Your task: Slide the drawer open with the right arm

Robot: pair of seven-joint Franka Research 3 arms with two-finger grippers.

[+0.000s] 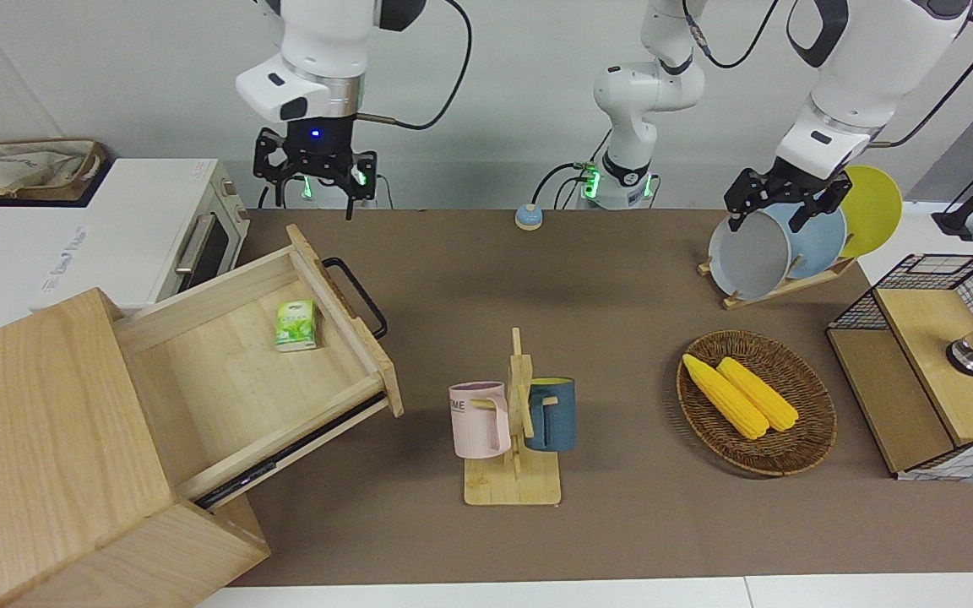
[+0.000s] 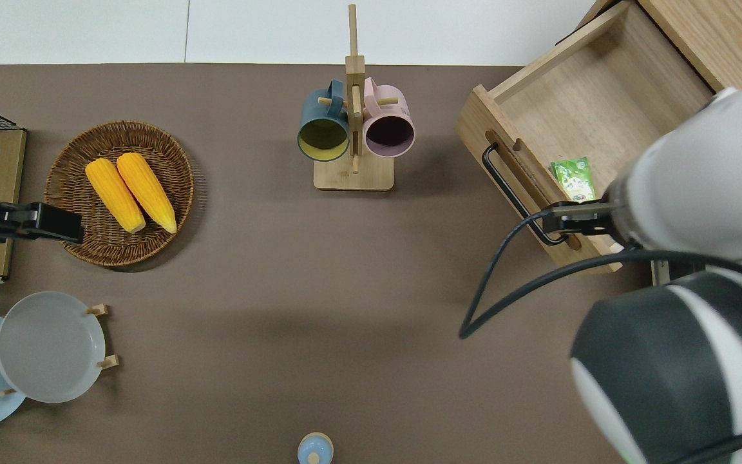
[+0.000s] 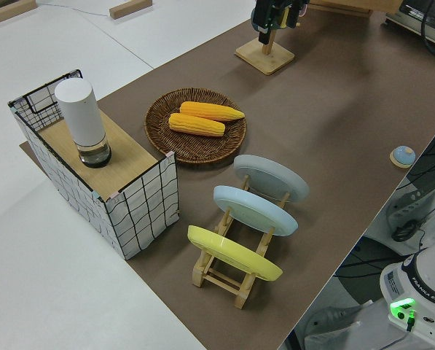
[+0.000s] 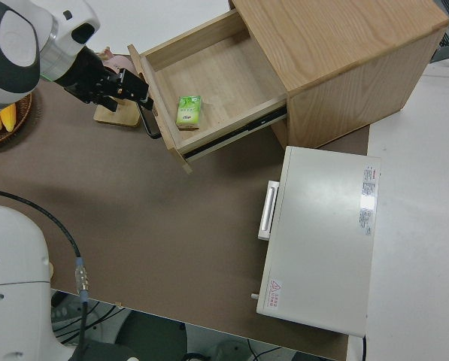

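Note:
The light-wood drawer (image 1: 225, 371) (image 2: 609, 103) (image 4: 209, 71) stands pulled far out of its cabinet (image 1: 39, 439) (image 4: 337, 37). Its black bar handle (image 1: 356, 295) (image 2: 516, 193) (image 4: 150, 120) faces the middle of the table. A small green packet (image 1: 296, 325) (image 2: 574, 182) (image 4: 188, 110) lies inside, by the front panel. My right gripper (image 1: 311, 198) (image 2: 561, 219) (image 4: 134, 84), with its blue light on, is open and empty. It hangs high over the end of the drawer's front panel and handle, touching nothing. The left arm is parked, its gripper (image 1: 778, 203) open.
A white toaster oven (image 1: 157, 228) (image 2: 712, 335) stands beside the cabinet, nearer the robots. A mug tree (image 1: 516, 422) (image 2: 353, 122), a basket of corn (image 1: 757, 404) (image 2: 120, 193), a plate rack (image 1: 782, 245), a wire-mesh rack (image 1: 934, 363) and a blue bell (image 1: 528, 217) are on the table.

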